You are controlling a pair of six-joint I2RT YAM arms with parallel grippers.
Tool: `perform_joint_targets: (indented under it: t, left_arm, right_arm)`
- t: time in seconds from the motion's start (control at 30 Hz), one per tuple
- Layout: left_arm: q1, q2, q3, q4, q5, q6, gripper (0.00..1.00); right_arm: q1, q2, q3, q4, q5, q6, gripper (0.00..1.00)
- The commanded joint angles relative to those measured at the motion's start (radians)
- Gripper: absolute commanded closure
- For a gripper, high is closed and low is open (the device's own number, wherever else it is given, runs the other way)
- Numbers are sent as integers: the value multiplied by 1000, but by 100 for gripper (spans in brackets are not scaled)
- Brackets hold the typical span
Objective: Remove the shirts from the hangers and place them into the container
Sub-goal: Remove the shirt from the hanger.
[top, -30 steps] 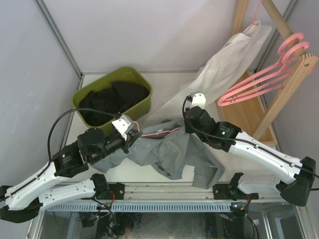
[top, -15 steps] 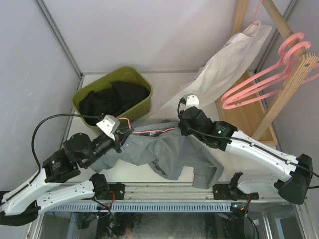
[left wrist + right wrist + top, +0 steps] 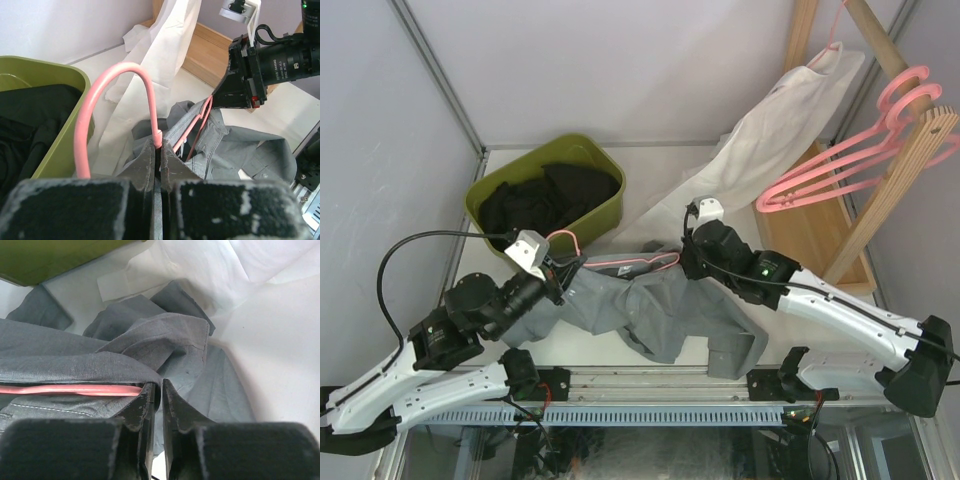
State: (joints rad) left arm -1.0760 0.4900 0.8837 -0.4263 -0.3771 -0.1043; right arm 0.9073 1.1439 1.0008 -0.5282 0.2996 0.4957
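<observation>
Grey shirt (image 3: 660, 310) mid-frame, hanger (image 3: 625, 262) inside it, long axis left-right between the claws. Left claw (image 3: 159, 150) pinches hanger neck; right claw (image 3: 159, 387) pinches shirt fabric at hanger's right end. Tub (image 3: 603, 215) upper left, nearer left arm.

The shirt (image 3: 665, 312) is grey, its hanger (image 3: 121, 69) pink, the container (image 3: 604, 215) olive-green
</observation>
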Motion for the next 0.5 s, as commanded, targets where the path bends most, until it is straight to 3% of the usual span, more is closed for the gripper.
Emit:
perform_joint_targets:
  t: [0.0,0.17,0.33,0.47]
  left_arm:
    - [4,-17,21,138,-9,-2,100]
    - [5,-13,37,91,-73,2,100]
    - [4,-35,24,125,-87,-5,100]
    - [4,-60,1,168,-72,-20,100]
  right_arm:
    - [-22,-59,-23,-7,36,12,90]
    - [-21,-170,-69,73,15,-91,71]
    - [-22,-284,-179,186,-58,-218,64]
    - [-24,-346,-223,216,-77,-225,63]
